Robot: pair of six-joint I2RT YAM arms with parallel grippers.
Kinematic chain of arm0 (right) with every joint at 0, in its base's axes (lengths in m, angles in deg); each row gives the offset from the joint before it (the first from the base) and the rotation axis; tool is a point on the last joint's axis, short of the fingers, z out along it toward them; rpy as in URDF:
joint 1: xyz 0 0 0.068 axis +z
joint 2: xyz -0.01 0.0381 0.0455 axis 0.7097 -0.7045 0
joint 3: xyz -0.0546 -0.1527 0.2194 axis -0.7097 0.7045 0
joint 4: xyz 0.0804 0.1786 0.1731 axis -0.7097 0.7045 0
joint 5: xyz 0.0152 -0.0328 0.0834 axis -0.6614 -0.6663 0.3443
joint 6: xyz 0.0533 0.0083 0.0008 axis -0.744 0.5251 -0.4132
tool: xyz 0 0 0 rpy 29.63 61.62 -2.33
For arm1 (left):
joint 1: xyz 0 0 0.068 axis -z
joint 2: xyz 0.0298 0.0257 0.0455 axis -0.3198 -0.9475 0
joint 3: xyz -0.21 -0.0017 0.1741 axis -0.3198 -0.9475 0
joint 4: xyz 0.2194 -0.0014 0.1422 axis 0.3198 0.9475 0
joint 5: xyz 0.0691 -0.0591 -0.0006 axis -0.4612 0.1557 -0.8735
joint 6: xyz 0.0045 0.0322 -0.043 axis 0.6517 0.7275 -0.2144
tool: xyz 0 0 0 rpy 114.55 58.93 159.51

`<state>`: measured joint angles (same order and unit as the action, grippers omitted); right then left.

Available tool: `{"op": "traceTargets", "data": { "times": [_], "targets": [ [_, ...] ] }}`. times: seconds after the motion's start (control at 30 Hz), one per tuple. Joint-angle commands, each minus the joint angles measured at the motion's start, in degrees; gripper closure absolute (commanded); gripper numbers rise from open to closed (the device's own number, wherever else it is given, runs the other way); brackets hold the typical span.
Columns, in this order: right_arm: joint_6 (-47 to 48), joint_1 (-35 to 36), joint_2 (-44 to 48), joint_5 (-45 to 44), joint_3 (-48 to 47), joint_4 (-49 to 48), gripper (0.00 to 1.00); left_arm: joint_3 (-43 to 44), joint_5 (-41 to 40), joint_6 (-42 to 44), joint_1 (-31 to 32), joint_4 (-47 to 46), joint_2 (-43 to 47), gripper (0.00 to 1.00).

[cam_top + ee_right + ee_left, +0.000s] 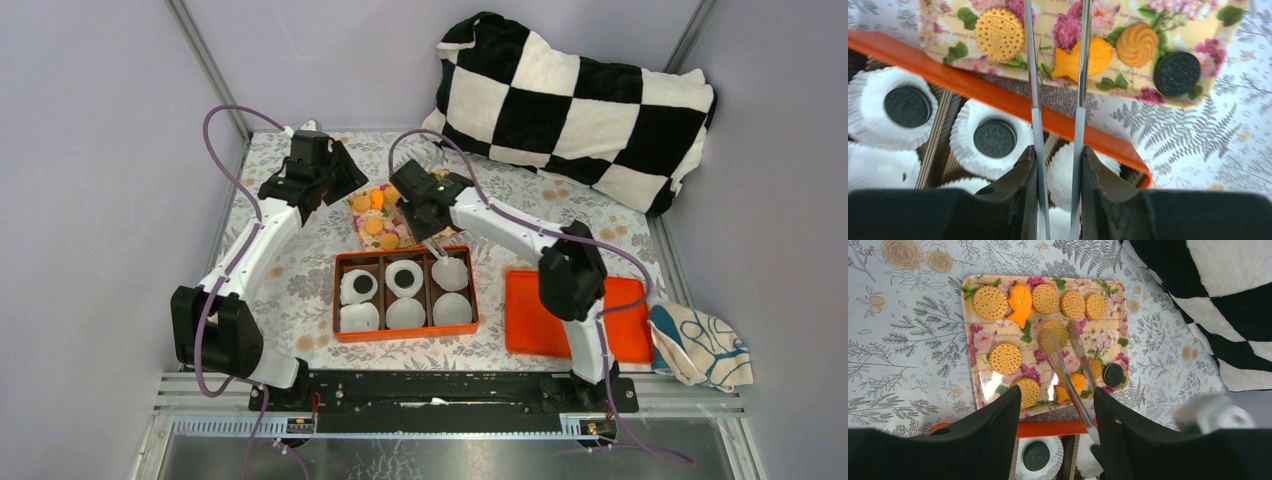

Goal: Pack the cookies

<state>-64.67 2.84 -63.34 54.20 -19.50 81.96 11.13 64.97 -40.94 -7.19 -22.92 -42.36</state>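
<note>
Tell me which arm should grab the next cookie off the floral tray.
Right. The right gripper holds the tongs, whose tips are at a round tan cookie on the floral tray. The left gripper hangs open and empty above it.

Bright, even light falls from above in the top view, shadows soft; one bright orange cookie [377,198] toward the bench's far edge glows overexposed. In the left wrist view the glossy floral rectangular tray [977,332] carries white glare patches on its near side, the thin metal tongs [1068,382] are smeared, and the black fingers [993,440] of the left gripper [1057,395] are out of focus. The right wrist view is saturated: white pleated paper cups [865,107] wash out, and the black fingers [1013,195] of the right gripper [1056,150] blur.
</note>
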Motion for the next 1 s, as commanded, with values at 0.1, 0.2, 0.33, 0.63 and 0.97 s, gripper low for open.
{"op": "traceTargets", "data": {
  "times": [0.1, 0.2, 0.33, 0.63, 0.97],
  "targets": [
    [-1.0, 0.1, 22.9, -0.9, 8.9, 1.3, 0.98, 1.1, 0.8, 0.5, -0.6, 0.1, 1.7, 0.40],
    [-2.3, 0.1, 30.1, 0.1, 15.3, 2.7, 0.98, 1.0, 1.4, 0.3, -0.6, 0.1, 1.7, 0.40],
    [-4.8, 1.6, 38.9, 0.5, 22.7, 6.0, 0.97, 1.2, 2.4, -0.1, -0.5, 0.0, 1.8, 0.40],
    [-12.5, 7.7, 47.0, 1.4, 35.3, 10.8, 0.94, 1.5, 2.5, -0.7, 0.3, 0.0, 1.5, 0.40],
    [-11.9, 8.2, 45.3, -0.8, 37.5, 9.4, 0.61, 1.8, 1.9, -0.5, 1.0, 0.2, 1.6, 0.40]
  ]
}}
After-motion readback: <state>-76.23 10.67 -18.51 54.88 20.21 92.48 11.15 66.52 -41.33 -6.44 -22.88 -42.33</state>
